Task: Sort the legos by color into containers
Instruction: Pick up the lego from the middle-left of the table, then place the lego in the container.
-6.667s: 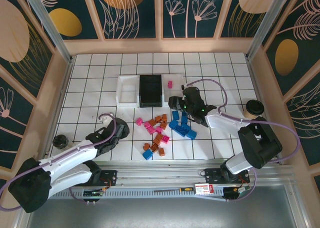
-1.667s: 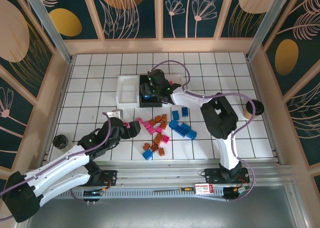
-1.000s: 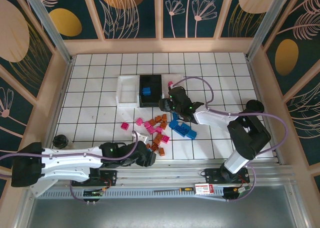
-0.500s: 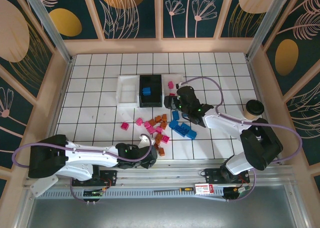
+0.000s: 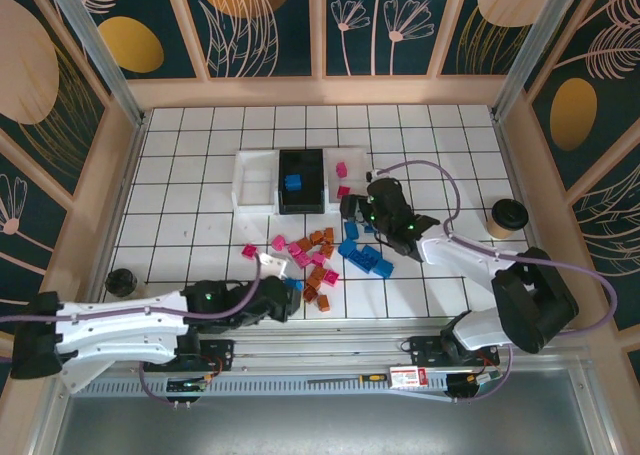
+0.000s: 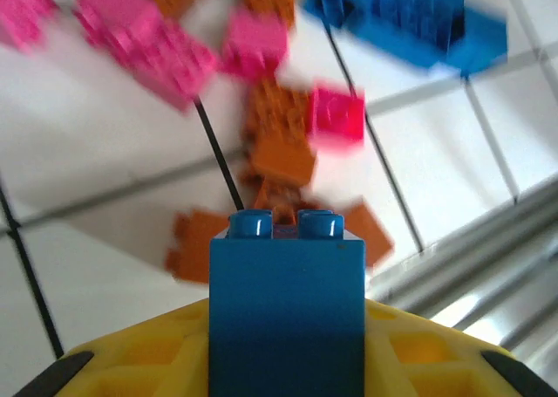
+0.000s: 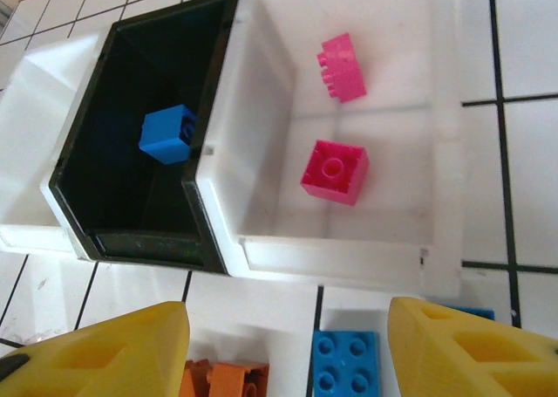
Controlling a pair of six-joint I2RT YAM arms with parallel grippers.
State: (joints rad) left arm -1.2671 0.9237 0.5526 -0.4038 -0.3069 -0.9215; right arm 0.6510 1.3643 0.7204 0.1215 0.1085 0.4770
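The black tray point(image 5: 301, 180), upper centre, held one blue lego point(image 7: 168, 135). Below and right of it the right gripper point(image 7: 288, 345) hovered, jaws spread, empty. At lower centre the left gripper point(image 6: 286, 362) had just closed, pinching a blue brick point(image 6: 286, 305), probably bound for that tray.

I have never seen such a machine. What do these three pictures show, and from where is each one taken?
The left arm and right arm are robots bolted at a tiled table's near edge. The wide picture looks down from above; the other two come from wrist cameras. Loose bricks, blue, pink and orange, lie in the middle. Behind them the black tray holds one blue brick; the white tray beside it, two pink bricks. The left gripper pinches a second blue brick between yellow fingers. The right gripper is open, holding nothing.
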